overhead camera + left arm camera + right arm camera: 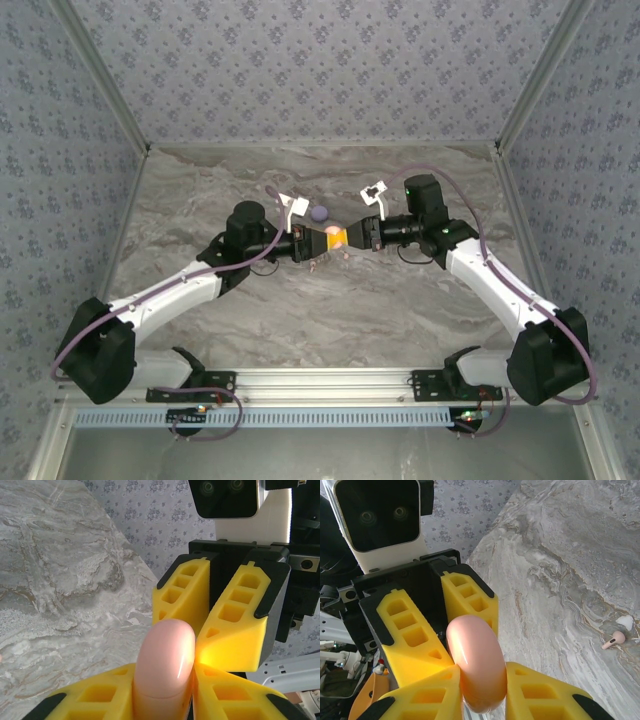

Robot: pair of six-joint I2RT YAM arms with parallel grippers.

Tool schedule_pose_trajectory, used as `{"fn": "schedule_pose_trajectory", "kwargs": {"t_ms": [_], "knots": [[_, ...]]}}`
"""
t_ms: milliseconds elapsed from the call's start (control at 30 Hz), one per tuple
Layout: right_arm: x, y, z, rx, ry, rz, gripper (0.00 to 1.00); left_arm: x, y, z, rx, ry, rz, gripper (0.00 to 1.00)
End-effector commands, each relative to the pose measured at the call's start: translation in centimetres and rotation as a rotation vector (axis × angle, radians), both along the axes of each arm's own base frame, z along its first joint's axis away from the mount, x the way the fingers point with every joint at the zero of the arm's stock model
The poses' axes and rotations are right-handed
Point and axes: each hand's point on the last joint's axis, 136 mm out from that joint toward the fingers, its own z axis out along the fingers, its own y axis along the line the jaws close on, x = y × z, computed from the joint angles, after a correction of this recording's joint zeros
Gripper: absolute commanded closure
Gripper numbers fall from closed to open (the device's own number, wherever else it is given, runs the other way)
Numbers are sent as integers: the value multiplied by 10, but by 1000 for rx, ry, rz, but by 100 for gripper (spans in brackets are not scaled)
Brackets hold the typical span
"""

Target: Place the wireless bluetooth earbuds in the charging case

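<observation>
A glossy pale-pink charging case [165, 660] hangs closed above the table, pinched from both sides. My left gripper [162, 682] is shut on its near end, yellow fingers [95, 700] pressing its flanks. My right gripper [480, 680] is shut on the opposite end of the same case [477, 665]. In the top view the two grippers [322, 243] [352, 236] meet nose to nose at the table's middle with the case [337, 238] between them. One pale pink earbud [614, 639] lies on the marble to the right, stem pointing left.
A lilac round case [319, 213] sits on the marble table [200, 190] just behind the left gripper. Small specks lie near it [270, 190] and below the grippers [347, 256]. Patterned walls close in the back and sides.
</observation>
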Motion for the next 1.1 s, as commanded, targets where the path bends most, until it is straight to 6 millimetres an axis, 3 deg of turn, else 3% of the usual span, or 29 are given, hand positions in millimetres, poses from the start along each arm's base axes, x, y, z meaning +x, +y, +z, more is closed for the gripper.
{"fn": "schedule_pose_trajectory", "kwargs": {"t_ms": [0,167,333,400,533,667,933,1067], "knots": [[-13,5,15,21,-17,50,76,4,-7,26,-45,-77,-2,68],[-7,0,14,14,-17,13,76,3,-6,22,-33,-75,-1,61],[-5,-2,15,15,-15,0,76,1,-4,18,-12,-78,-2,80],[-5,-3,16,11,-16,-2,74,1,-3,17,5,-86,-2,83],[-7,-7,16,-17,-32,-21,61,5,2,15,61,-138,27,84],[-10,-13,15,-82,-63,-42,53,7,7,18,93,-298,36,82],[-18,-13,12,-169,-103,-42,49,-23,9,31,99,-748,-95,79],[-24,-6,13,-181,-119,-14,48,-28,9,33,121,-818,-123,79]]}}
